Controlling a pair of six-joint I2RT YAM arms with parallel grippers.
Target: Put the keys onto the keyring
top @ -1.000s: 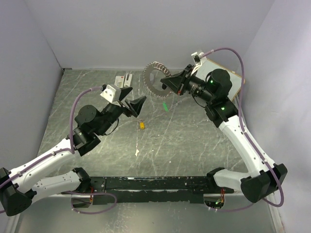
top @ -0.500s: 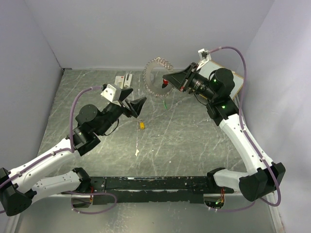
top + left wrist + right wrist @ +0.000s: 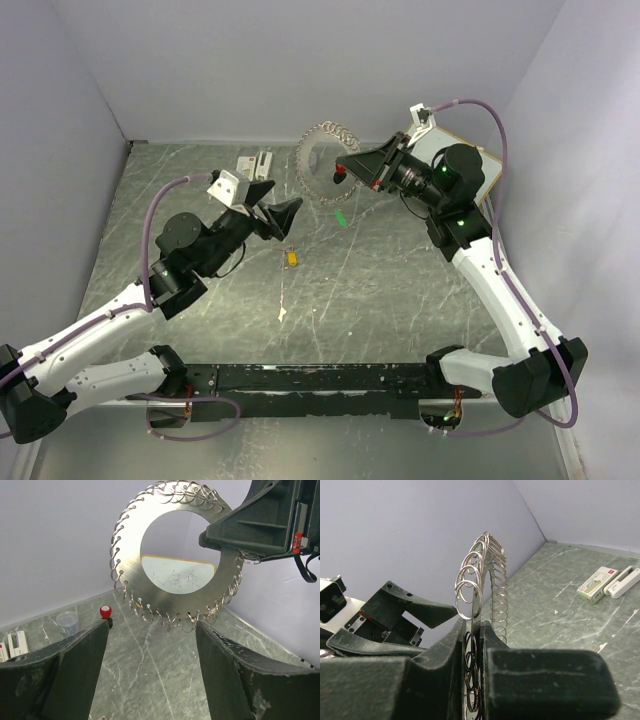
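From above, the right end effector (image 3: pixel 345 170) is clenched on the rim of the keyring (image 3: pixel 305 172), holding it upright in the air over the far half of the counter (image 3: pixel 400 290). The left end effector (image 3: pixel 282 212) is released, its jaws wide and empty, aimed at the ring. Both keys lie flat near the middle of the counter, not yet threaded: the green key (image 3: pixel 341 217) is nearer the ring and the yellow key (image 3: pixel 291 258) nearer the left arm. Two white boxes (image 3: pixel 255 163) sit by the far edge.

The left wrist view faces the ring: a thin steel disc with a large hole, fringed with small split loops. It looks stiff, light and slick. The flat plate is probably the place to grip it, since the loops would likely flex or slip. A red knob (image 3: pixel 105 612) and a cup (image 3: pixel 67 620) stand by the far edge, and a board (image 3: pixel 180 575) shows through the hole.

The right wrist view shows the ring edge-on, pinched between the jaws.

The keys seem tiny and light. Flat on hard, smooth marbled stone, they may skid, so pinching the coloured head seems best. Plain lilac walls close in three sides.
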